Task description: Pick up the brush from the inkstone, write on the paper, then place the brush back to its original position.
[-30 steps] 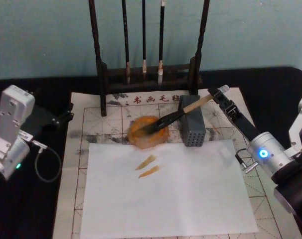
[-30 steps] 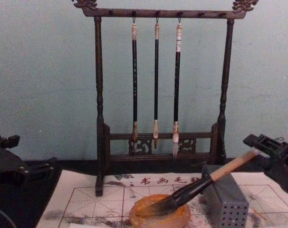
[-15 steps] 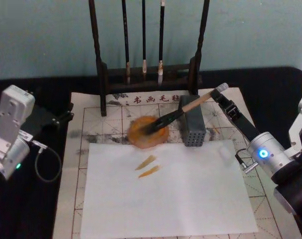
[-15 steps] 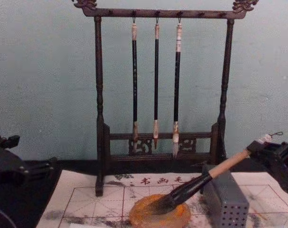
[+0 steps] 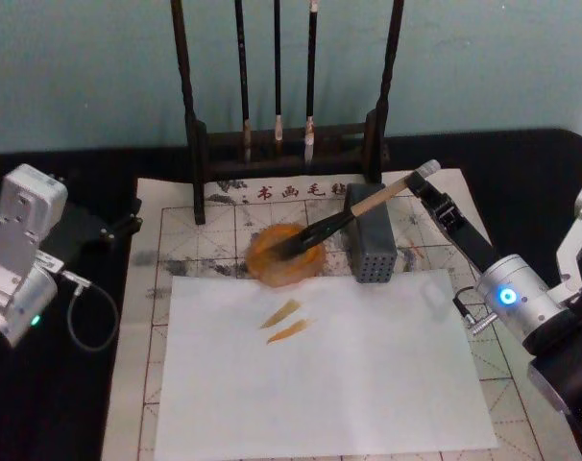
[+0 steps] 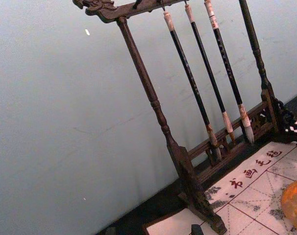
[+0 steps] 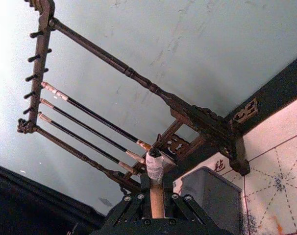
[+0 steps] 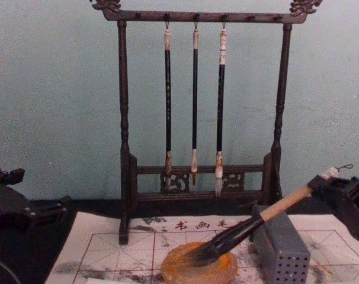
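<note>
— Where is the brush (image 8: pixel 259 220)?

— It slants over the inkstone (image 8: pixel 198 270). Its dark bristles are down at the dish and its wooden handle rises up and to the right, over the grey block (image 8: pixel 280 248). I can't tell whether the tip is touching the ink.

— And who has hold of it?

— The right gripper (image 8: pixel 332 190). It is clamped on the top of the handle, and the white-wrapped end and cord loop stick out beyond it. The right wrist view shows the handle pinched between the gripper's fingers (image 7: pixel 138 201).

— So how far along is the task?

— I'd say it's early. The grasp is made and the lift has not begun. The tip has yet to clear the dish, and writing and putting the brush back are still to come. The red-gridded paper (image 5: pixel 219 223) lies under the dish, with a plain white sheet (image 5: pixel 349 375) on top of it. That sheet bears two short orange-brown strokes (image 5: pixel 285 321), but I can't say where they came from.

— What has changed from a second ago?

— Back then the handle rested on the block's top edge. Now it is clear of the block, and the gripper sits at the same height. The dish, the block and both sheets haven't moved.

— And the other arm?

— The left gripper (image 5: pixel 128 223) sits parked at the paper's left edge. The brush stand (image 8: pixel 123 148) is behind, with three thin brushes (image 8: pixel 194 100) hanging from it.
</note>
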{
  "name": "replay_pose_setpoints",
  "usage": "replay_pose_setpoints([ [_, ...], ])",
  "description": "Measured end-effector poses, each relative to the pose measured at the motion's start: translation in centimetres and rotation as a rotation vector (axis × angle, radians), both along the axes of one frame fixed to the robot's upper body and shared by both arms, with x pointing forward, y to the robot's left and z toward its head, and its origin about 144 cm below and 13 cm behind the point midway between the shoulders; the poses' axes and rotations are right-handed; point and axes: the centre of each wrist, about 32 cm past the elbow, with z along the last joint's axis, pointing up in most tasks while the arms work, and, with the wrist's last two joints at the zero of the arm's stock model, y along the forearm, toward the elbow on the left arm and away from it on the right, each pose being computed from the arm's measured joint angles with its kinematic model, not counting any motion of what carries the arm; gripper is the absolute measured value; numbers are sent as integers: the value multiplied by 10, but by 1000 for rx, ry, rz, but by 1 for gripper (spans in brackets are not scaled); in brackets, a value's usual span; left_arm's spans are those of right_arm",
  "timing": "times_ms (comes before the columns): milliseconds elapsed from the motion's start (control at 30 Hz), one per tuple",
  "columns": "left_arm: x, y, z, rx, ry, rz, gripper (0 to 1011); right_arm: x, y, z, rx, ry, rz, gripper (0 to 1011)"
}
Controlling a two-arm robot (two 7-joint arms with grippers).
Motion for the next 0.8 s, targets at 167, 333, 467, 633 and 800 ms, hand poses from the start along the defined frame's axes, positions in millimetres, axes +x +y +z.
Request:
replay_pose_setpoints([
  [167, 0, 0, 0, 0, 0, 0, 1001, 0, 0, 0, 0, 0, 0, 164],
  [333, 0, 0, 0, 0, 0, 0, 1001, 0, -2, 1, 18, 1, -1, 164],
  [467, 0, 0, 0, 0, 0, 0, 1001, 0, -4, 3, 43, 1, 0, 165],
  [633, 0, 0, 0, 0, 0, 0, 1001, 0, -6, 5, 61, 1, 3, 165],
  [800, 0, 0, 0, 0, 0, 0, 1001, -1, -7, 7, 69, -6, 12, 164],
])
